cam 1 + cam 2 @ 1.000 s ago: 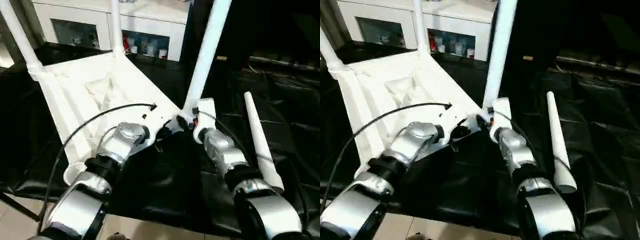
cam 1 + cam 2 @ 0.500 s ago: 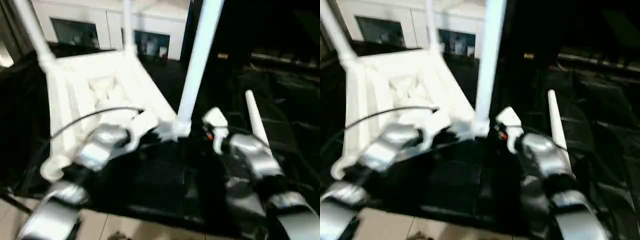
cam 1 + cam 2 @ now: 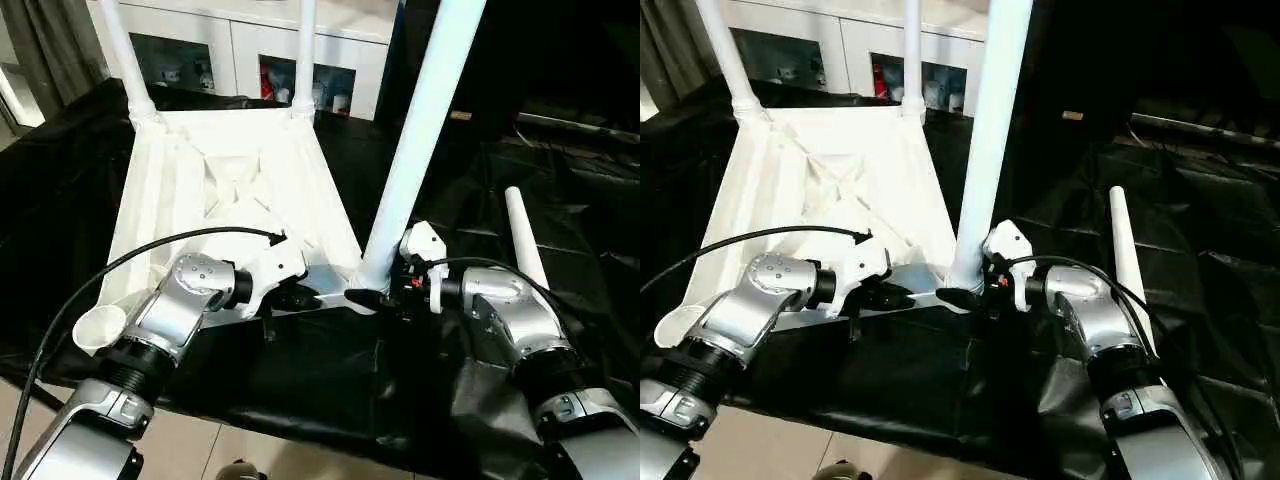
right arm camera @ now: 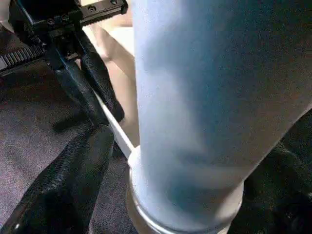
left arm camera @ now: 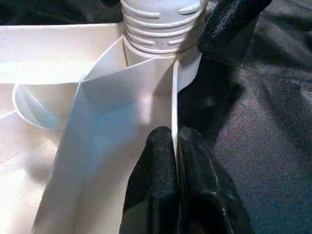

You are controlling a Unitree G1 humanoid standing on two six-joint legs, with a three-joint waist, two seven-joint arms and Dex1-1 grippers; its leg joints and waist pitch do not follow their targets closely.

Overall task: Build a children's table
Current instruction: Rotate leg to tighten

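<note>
The upturned children's table [image 3: 225,190] lies on the black-draped surface [image 3: 560,190], left hand [image 3: 300,297] pinched on its thin near rim, right hand [image 3: 385,296] spread wide round the near leg [image 3: 420,140]; light, stiff, smooth plastic, best gripped at rim or leg base.

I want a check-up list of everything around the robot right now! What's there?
Surface: black sheet covering the work area.
Job's things: upside-down white table top; three legs stand in its corners, the nearest leg by the grippers; a loose leg lies on the sheet; one corner socket empty.
Clutter: nothing seen.
Grippers: left gripper shut on the table top's edge; right gripper open around the nearest leg's base.
Cables: black cable over the left arm.
Surroundings: white cabinet behind.
</note>
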